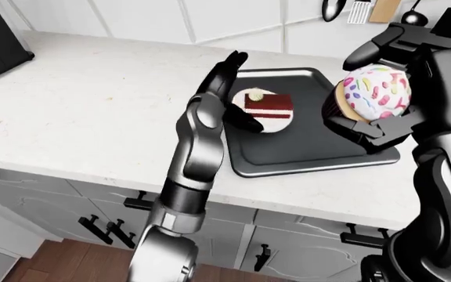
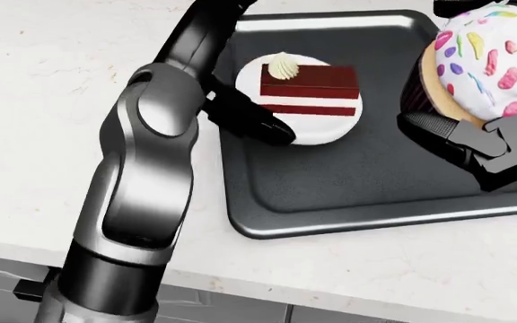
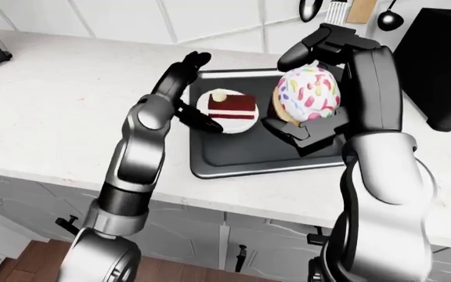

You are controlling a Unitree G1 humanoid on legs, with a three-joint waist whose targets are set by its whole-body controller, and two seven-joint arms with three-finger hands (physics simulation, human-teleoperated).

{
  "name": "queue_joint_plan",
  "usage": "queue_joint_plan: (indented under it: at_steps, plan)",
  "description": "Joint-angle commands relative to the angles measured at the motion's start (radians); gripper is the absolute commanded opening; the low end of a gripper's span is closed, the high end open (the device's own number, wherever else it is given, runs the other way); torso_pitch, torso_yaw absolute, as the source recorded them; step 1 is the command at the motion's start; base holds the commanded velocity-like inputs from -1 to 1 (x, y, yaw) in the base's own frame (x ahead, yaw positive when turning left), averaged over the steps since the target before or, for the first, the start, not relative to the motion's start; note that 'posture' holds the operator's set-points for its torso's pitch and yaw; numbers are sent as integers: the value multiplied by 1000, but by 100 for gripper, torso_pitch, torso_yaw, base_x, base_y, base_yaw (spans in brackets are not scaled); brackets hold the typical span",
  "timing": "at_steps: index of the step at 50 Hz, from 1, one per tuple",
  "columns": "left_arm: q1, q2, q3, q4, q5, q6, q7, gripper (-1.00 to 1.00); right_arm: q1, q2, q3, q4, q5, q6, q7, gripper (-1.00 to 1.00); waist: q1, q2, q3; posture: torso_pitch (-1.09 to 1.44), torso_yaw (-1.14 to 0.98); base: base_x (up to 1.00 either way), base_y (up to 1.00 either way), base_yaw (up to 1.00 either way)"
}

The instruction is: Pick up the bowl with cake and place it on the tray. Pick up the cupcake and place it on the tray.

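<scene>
White ceramic, the shallow round bowl [image 2: 303, 131] carries a red-and-cream layered cake slice [image 2: 310, 90] topped with a swirl of cream, and it sits flat on the dark grey metal tray [image 2: 330, 195], in the tray's upper left part in the head view. The left hand [image 1: 229, 94] stands just beside the bowl's left edge with its black fingers [image 2: 254, 124] spread open; one finger lies at the rim, the others rise clear above it. The large cupcake with white icing and coloured sprinkles [image 3: 308, 94] is held over the tray's right side; the right hand [image 3: 311, 88] has its fingers closed round it from above and below. The tray rests on the pale speckled stone counter [image 1: 92, 111], near its lower edge, above grey cabinet drawers with black handles [image 1: 108, 229]
</scene>
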State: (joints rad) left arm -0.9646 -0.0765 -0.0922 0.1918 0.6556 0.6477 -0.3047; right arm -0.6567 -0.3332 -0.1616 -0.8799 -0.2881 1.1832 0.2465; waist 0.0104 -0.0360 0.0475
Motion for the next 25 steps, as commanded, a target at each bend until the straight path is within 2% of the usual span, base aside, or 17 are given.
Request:
queue_joint_plan:
  at_steps: [1,9,16,25]
  plan:
    - [-29,5,2,-80,14,3,-15,75,-38,-14,-6,-22,-13,-20,-8,-100,0,-5,-29,0,0,0,0,0]
    - [72,46,18,-387,28,132,-108,83,-101,-44,17,45,-42,-12,23,-100,-3,1,-25,0,0,0,0,0]
    - [182,73,19,-587,38,192,-152,97,-114,-45,-5,166,-42,-83,41,-100,-3,6,-25,0,0,0,0,0]
    - [269,81,0,-749,77,244,-200,100,-91,-57,-31,270,-37,-143,46,-100,-1,6,-27,0,0,0,0,0]
